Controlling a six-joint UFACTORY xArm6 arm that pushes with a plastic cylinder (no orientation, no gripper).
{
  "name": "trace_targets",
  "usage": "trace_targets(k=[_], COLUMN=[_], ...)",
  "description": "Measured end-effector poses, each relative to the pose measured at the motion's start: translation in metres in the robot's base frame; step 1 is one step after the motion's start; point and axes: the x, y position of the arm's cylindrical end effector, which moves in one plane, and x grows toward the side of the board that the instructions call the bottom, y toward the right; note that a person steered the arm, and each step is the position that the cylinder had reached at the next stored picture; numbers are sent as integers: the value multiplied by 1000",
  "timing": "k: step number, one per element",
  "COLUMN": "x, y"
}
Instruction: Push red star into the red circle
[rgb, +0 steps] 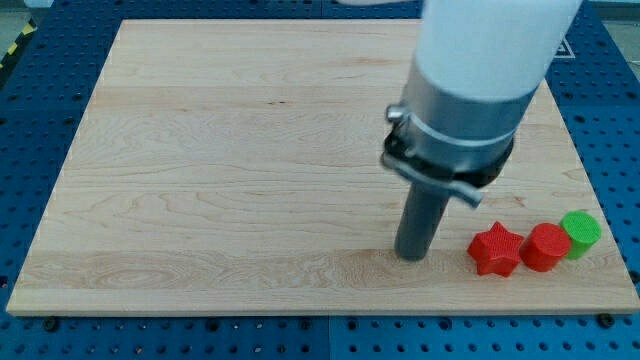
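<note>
A pale wooden board (250, 150) fills most of the frame, resting on a blue perforated table (30, 100). The white and grey arm (470, 80) comes down from the upper right and ends in a straight dark rod; there is no claw to open or close, and the rod holds nothing. My tip (412, 257) rests on the board in the lower right, just beside the red star-shaped block (496, 249) but apart from it. The red star lies to the view's right of my tip, and the red circular block (546, 246) sits directly beyond it, apparently touching it. A green round block (581, 231) adjoins the circle's right side. A rightward push looks aligned with all three
</note>
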Motion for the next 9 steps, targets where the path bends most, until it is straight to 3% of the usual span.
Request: trace_targets(k=[1,4,7,9], x=[28,26,15,-8], y=[21,104,19,51])
